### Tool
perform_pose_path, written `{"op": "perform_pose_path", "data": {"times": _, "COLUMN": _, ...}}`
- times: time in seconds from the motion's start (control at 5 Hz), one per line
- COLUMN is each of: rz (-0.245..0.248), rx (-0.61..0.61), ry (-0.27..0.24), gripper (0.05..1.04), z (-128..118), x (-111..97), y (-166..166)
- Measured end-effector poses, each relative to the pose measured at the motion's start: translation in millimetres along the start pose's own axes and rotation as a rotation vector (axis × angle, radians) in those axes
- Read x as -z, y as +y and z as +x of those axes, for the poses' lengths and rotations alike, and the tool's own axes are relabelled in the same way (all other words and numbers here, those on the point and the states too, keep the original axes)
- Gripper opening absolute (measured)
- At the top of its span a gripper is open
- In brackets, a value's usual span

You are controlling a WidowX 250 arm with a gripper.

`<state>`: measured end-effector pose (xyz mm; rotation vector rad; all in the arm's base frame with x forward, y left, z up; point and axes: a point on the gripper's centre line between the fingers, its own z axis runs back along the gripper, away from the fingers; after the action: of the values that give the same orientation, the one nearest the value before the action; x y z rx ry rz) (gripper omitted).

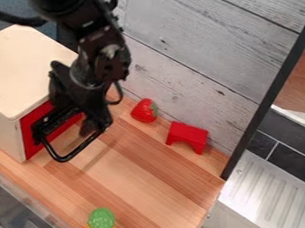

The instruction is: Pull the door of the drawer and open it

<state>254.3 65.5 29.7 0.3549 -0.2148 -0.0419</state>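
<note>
The black gripper (pixel 92 108) hangs at the left, close in front of the box's red front and over the worktop. A pale wooden box (pixel 20 64) stands at the left edge, its red front panel (pixel 28 134) facing right. A black loop-shaped frame (pixel 79 151) sticks out from the red front, just below the gripper. The gripper overlaps it in view, and I cannot tell whether they touch. Part of the red front is hidden behind the gripper and the loop.
A toy strawberry (pixel 145 110) and a red arched block (pixel 187 135) lie near the grey plank wall (pixel 187 54). An orange toy with a green top (pixel 102 221) is at the front edge of the wooden worktop (pixel 149 186). A white ridged surface (pixel 268 196) is at the right.
</note>
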Motion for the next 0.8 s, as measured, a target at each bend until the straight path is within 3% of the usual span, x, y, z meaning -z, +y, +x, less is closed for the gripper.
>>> {"op": "perform_pose_path", "data": {"times": 0.4, "rz": -0.066, "rx": -0.046, "ry": 0.001, "gripper": 0.999, "z": 10.1, "x": 13.4, "y": -18.4}}
{"op": "perform_pose_path", "data": {"times": 0.8, "rz": -0.093, "rx": -0.024, "ry": 0.041, "gripper": 0.999, "z": 10.1, "x": 31.1, "y": -46.5}}
